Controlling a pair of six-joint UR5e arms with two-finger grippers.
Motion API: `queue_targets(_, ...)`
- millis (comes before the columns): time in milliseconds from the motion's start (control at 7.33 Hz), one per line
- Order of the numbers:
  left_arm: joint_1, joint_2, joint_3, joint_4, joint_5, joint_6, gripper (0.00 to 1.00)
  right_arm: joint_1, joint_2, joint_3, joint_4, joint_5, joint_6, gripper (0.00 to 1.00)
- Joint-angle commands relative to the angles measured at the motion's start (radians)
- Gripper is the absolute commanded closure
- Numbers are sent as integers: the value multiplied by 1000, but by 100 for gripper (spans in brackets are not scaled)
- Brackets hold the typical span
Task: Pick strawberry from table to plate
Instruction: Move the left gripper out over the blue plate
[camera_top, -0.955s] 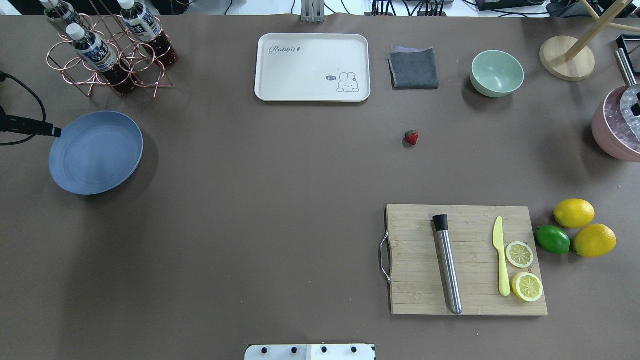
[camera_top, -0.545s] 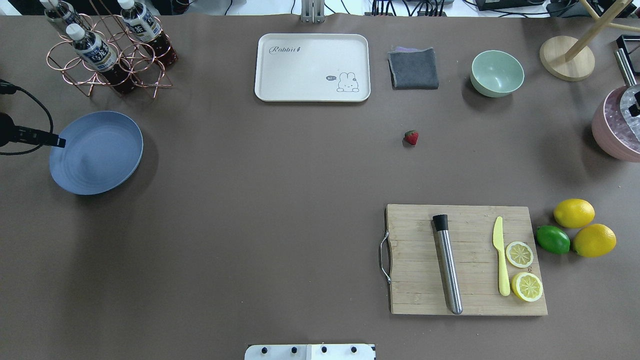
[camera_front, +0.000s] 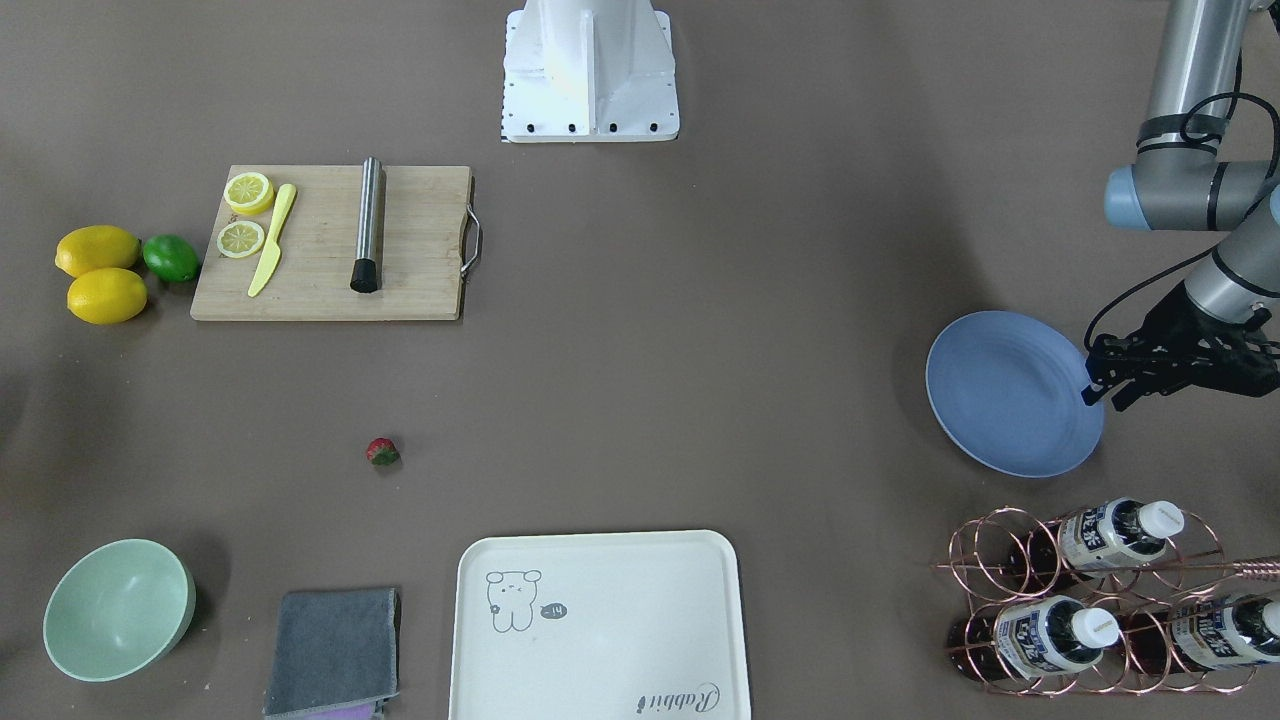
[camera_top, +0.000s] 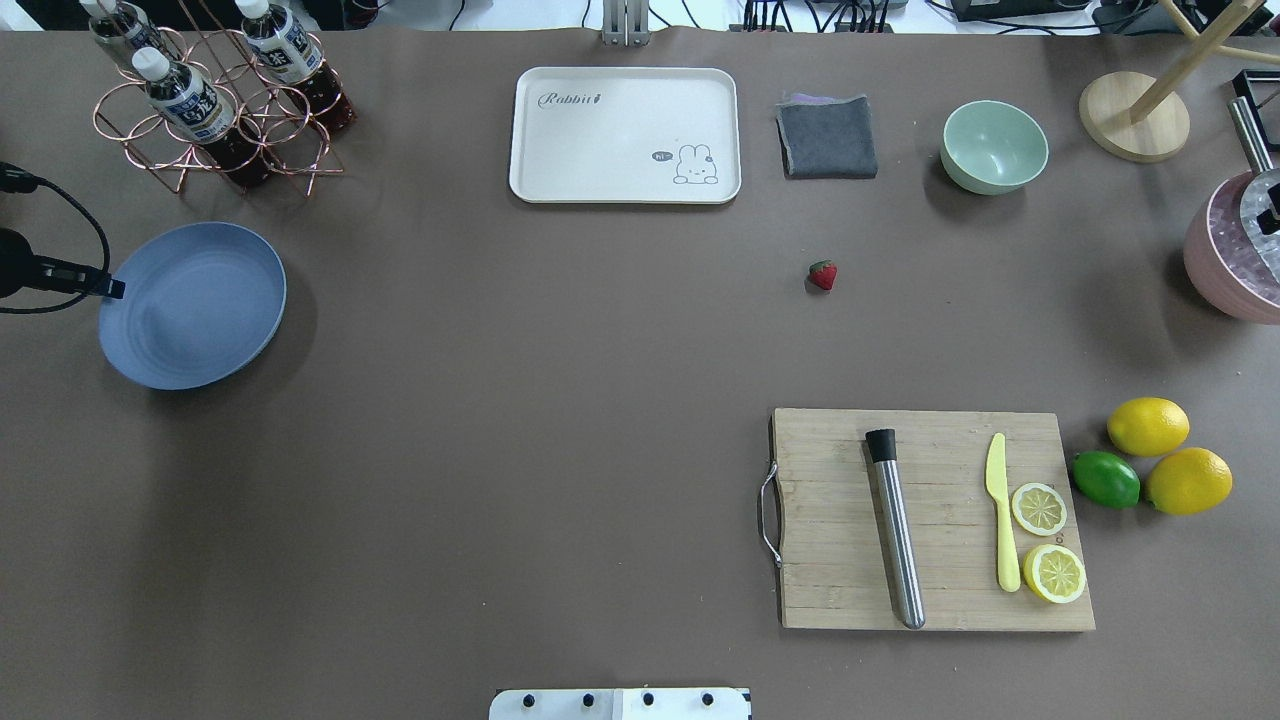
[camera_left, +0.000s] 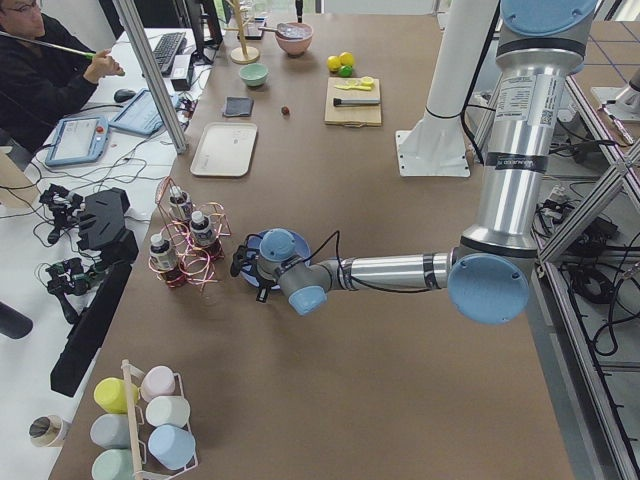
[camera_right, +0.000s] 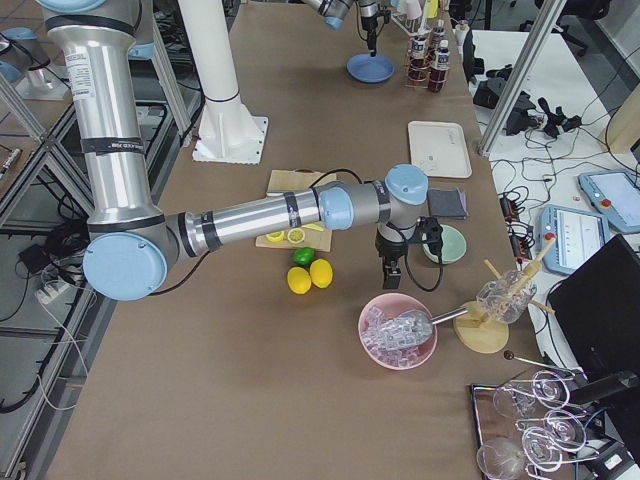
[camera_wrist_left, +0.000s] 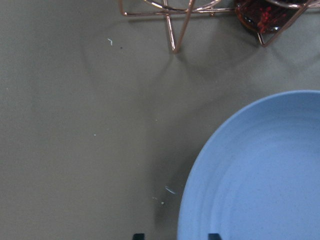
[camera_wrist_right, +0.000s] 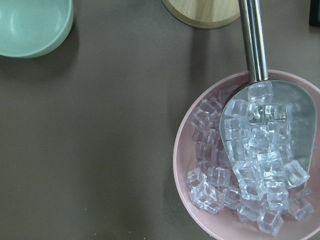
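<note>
Strawberry (camera_front: 382, 452) untouched, well apart from plate (camera_front: 1000, 400)
Front view: the fruit lies on the surface (camera_front: 700, 350) at the view's left, while the blue plate sits far off at its right, the left claw (camera_front: 1102, 390) closing on its rim. Overhead: the strawberry sits right of centre, on the right arm's side, so that arm seems the likelier picker. Left wrist view: two fingertips (camera_wrist_left: 138, 236) stand spread, the plate's rim between. Right side view: the right claw (camera_right: 391, 275) hangs above the pink ice bowl (camera_right: 364, 332); spread or pressed together, I cannot tell
</note>
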Motion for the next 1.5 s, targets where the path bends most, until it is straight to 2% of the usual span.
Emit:
queue_targets(0, 0, -3, -1, -1, 0, -2, 78, 0, -1, -6, 0, 0, 0, 0)
queue_targets(136, 2, -7, -2, 0, 0, -8, 93, -2, -1, -7, 0, 0, 0, 0)
queue_targets(273, 0, -9, -10, 0, -6, -14, 100, -2, -1, -9, 0, 0, 0, 0)
queue_targets(545, -11, -24, -15, 6, -38, -29, 100, -2, -1, -10, 0, 0, 0, 0)
queue_targets(818, -78, -50, -15, 31, -206, -59, 100, -2, -1, -9, 0, 0, 0, 0)
queue_targets(955, -98, -59, -15, 40, -251, -78, 100, 0, -1, -9, 0, 0, 0, 0)
queue_targets(1227, -94, -66, -74, 39, -255, -196, 100, -2, -1, -7, 0, 0, 0, 0)
queue_targets(1364, -74, -73, -114, 34, -244, -321, 100, -2, -1, -4, 0, 0, 0, 0)
